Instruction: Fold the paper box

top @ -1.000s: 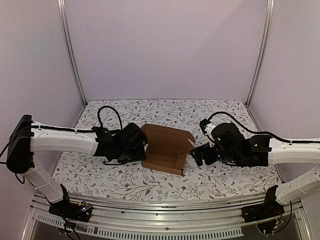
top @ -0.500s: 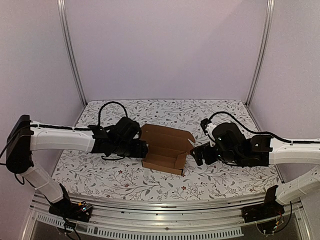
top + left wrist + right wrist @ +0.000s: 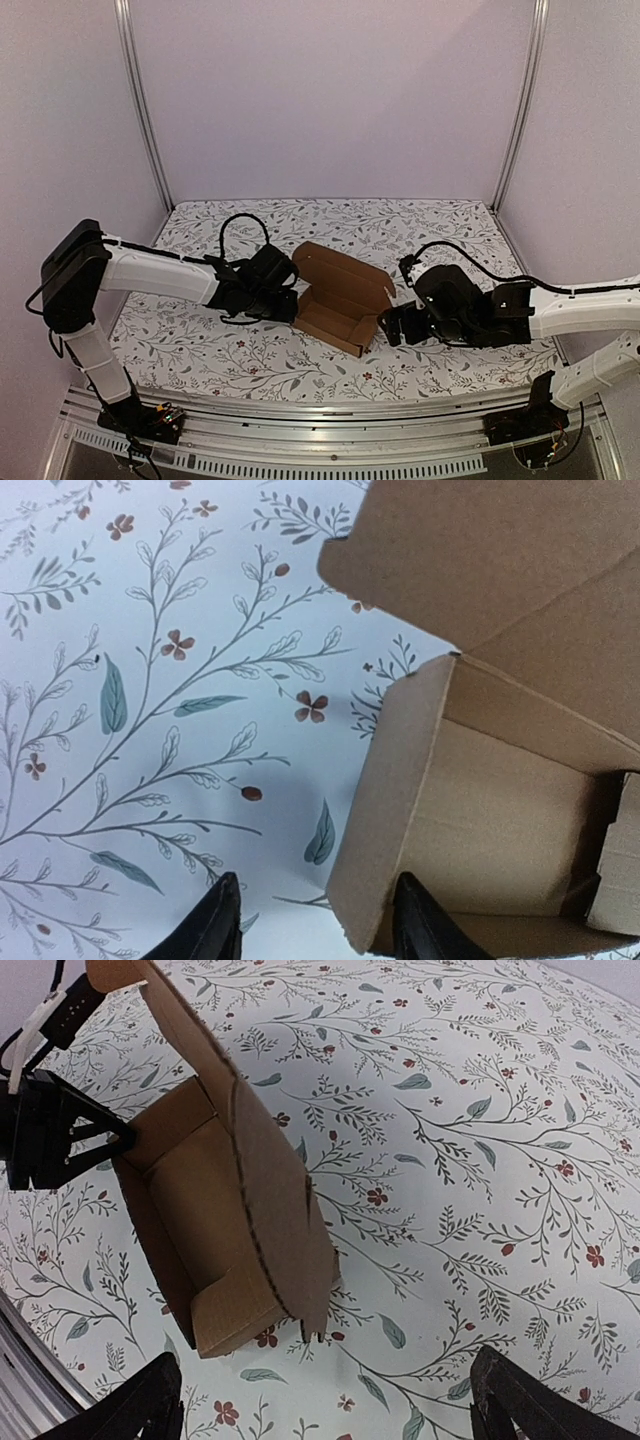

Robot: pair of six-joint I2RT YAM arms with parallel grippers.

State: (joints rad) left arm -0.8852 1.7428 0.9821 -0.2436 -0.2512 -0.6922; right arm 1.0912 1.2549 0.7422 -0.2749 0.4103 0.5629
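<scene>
Black fingers of the right gripper (image 3: 325,1360) stand as wide as they go with nothing between them, low over the floral table (image 3: 250,360) and just off the right end of the paper box (image 3: 335,305), which lies mid-table between the two arms. Its long axis runs left to right, slanting a little toward the near right, tray open upward. At its left end the left gripper (image 3: 316,885) is the closer. Its jaws, about half open, straddle the left end wall (image 3: 385,810), one finger outside and one inside, with a gap showing on the outer side, so no clamp that I can see. Behind, the lid flap (image 3: 345,268) rises along the far side, not yet folded down.
</scene>
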